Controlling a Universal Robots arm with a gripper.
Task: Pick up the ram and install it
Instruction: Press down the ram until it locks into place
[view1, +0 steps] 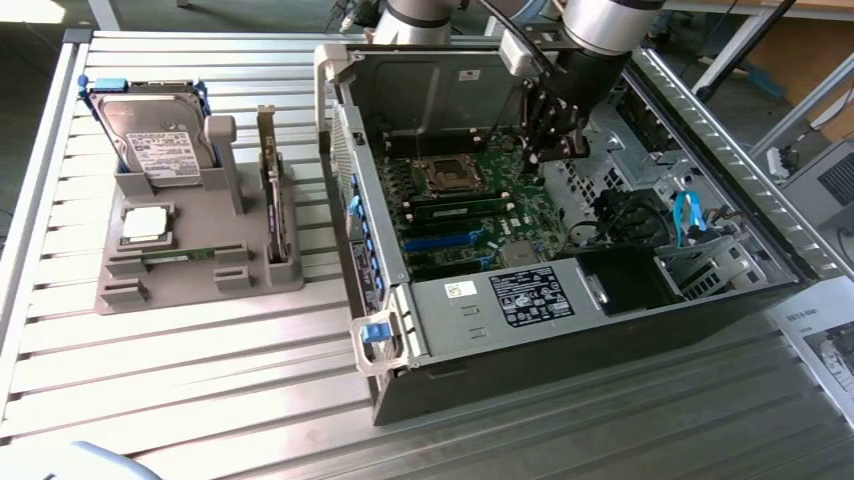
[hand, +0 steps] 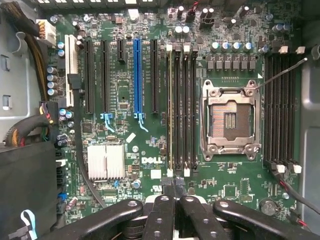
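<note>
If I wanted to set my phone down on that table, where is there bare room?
Bare table lies in front of the grey parts holder, up to the open computer case. The holder is crowded with a hard drive, and the gripper hangs inside the case.

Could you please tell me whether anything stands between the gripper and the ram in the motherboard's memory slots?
Nothing visible does. The shut gripper is inside the open case, above the motherboard. The ram stands edge-on in a slot beside the CPU socket, and no cable or card crosses between them.
</note>
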